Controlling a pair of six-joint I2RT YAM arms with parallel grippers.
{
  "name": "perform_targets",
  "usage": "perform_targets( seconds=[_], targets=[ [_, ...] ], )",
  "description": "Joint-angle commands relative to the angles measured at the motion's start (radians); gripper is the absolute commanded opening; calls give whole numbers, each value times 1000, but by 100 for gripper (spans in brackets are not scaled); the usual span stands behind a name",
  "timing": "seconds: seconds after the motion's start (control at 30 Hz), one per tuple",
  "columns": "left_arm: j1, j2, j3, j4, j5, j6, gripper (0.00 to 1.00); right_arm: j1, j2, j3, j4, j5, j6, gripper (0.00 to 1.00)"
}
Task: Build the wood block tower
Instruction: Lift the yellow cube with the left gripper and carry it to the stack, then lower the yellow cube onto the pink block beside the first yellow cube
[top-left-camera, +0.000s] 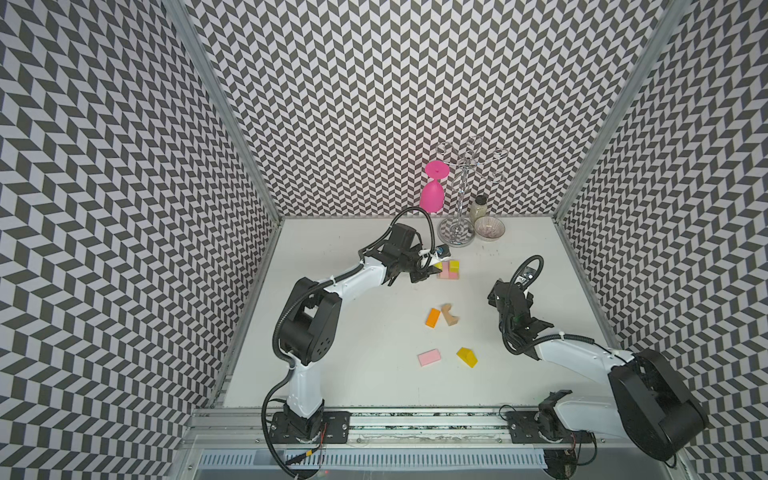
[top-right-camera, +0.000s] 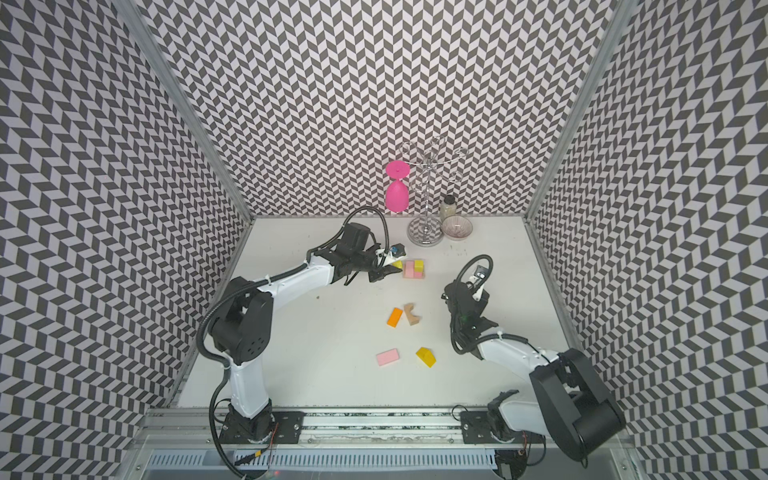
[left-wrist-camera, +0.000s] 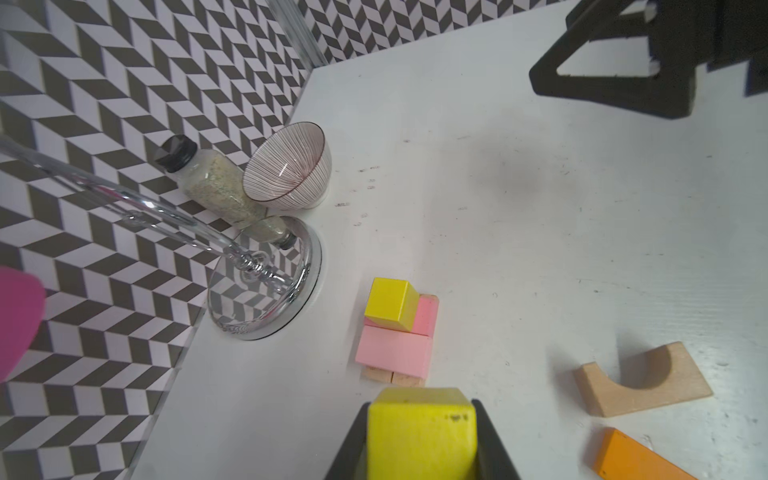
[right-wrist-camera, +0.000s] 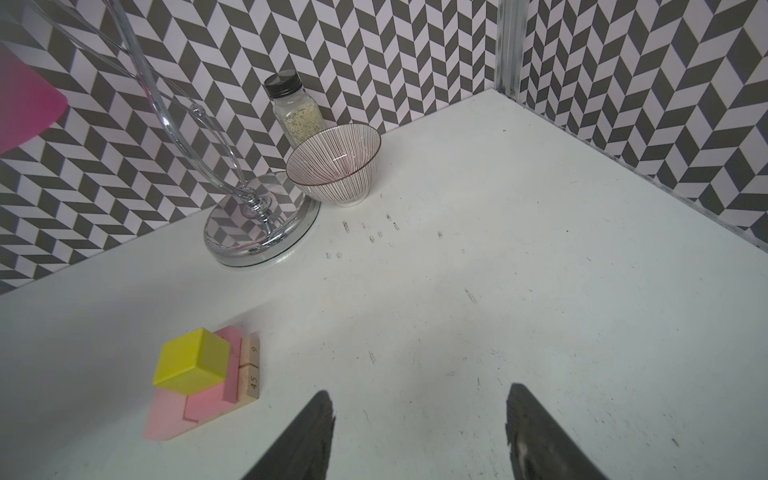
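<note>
Ten wood blocks are counted on or above the worktop (top-left-camera: 353, 374). Two are yellow cubes. The held cube (left-wrist-camera: 420, 432) is clamped between the jaws of the left gripper (top-left-camera: 432, 270), and the placed cube (left-wrist-camera: 392, 303) lies on top of the tower (top-left-camera: 449, 270).

The tower stands toward the back of the worktop, just right of the left gripper. Two tan bars (right-wrist-camera: 250, 370) are laid side by side at its base and two pink bars (left-wrist-camera: 395, 351) are laid over them. The placed cube sits at one corner of the pink layer.

Four blocks lie loose in front of the tower, apart from it: one loose pink bar (top-left-camera: 429, 357), one orange bar (top-left-camera: 432, 318), one tan arch (top-left-camera: 449, 314) close beside it, and one yellow roof piece (top-left-camera: 467, 357).

The left arm is bent at the elbow, and its forearm is stretched to the right. The held cube is seen just beside the left edge of the tower; if it touches cannot be told. The right arm is folded, well to the right of the tower. The jaws of the right gripper (right-wrist-camera: 419, 395) are parted, and only bare worktop is seen between them.
</note>
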Motion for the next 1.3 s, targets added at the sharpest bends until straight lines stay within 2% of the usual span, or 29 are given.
perform_targets(
  seconds=[0.0, 0.1, 0.17, 0.23, 0.33, 0.4, 0.5, 0.67, 1.07, 1.27],
  targets=[
    [-5, 1, 36, -96, 42, 112, 0, 5, 18, 34, 19, 26, -3, 65],
    [-6, -35, -55, -9, 48, 193, 0, 5, 19, 36, 16, 25, -3, 65],
    [-5, -16, -29, -76, 70, 263, 0, 5, 15, 31, 22, 25, -3, 65],
    [8, 54, 90, -242, 104, 304, 0, 5, 11, 27, 26, 25, -3, 65],
    [6, 212, 372, -531, 101, 321, 0, 5, 8, 25, 27, 21, -4, 65],
    [0, 295, 489, -598, 76, 266, 0, 7, -1, 18, 33, 18, -7, 65],
    [-11, 363, 557, -610, 40, 221, 0, 7, -11, 8, 44, 16, -9, 65],
    [1, 383, 559, -550, 17, 167, 0, 8, -1, 17, 35, 15, -11, 66],
    [17, 416, 575, -502, 74, 178, 0, 10, -10, 8, 44, 13, -14, 66],
    [18, 467, 653, -518, 62, 171, 0, 10, -18, 0, 52, 11, -15, 66]
  ],
)
